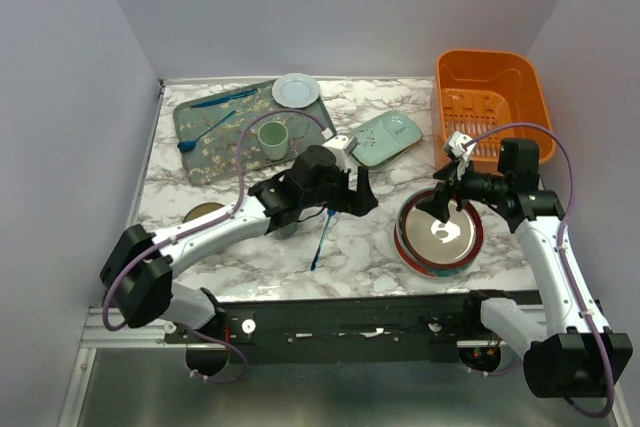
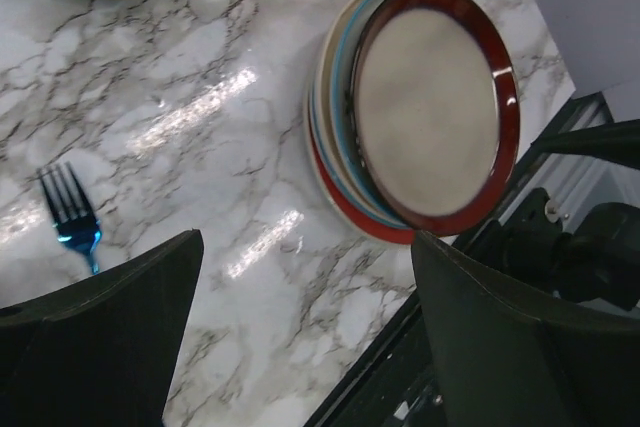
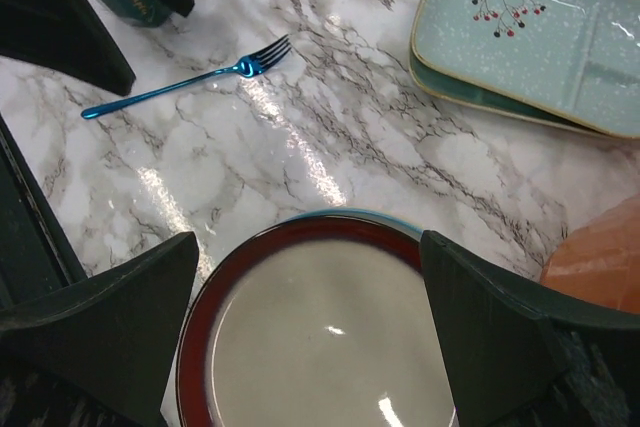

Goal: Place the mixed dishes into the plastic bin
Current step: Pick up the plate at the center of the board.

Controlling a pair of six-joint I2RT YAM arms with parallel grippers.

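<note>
No dishes show in the orange bin (image 1: 486, 72), so we judge 0 done. Plate stack (image 1: 440, 237) sits near bin's front; green dish (image 1: 388, 137) beside bin. Left gripper (image 2: 305, 242) & right gripper (image 3: 308, 247): jaws apart, empty.

so there's a white marble-look worktop (image 1: 370, 252) with a shiny blue fork (image 1: 323, 239) lying loose near its middle, and up in the far left corner a dark floral tray (image 1: 222, 155) with a blue spoon (image 1: 207, 132) and another blue utensil (image 1: 225, 98) on it
</note>
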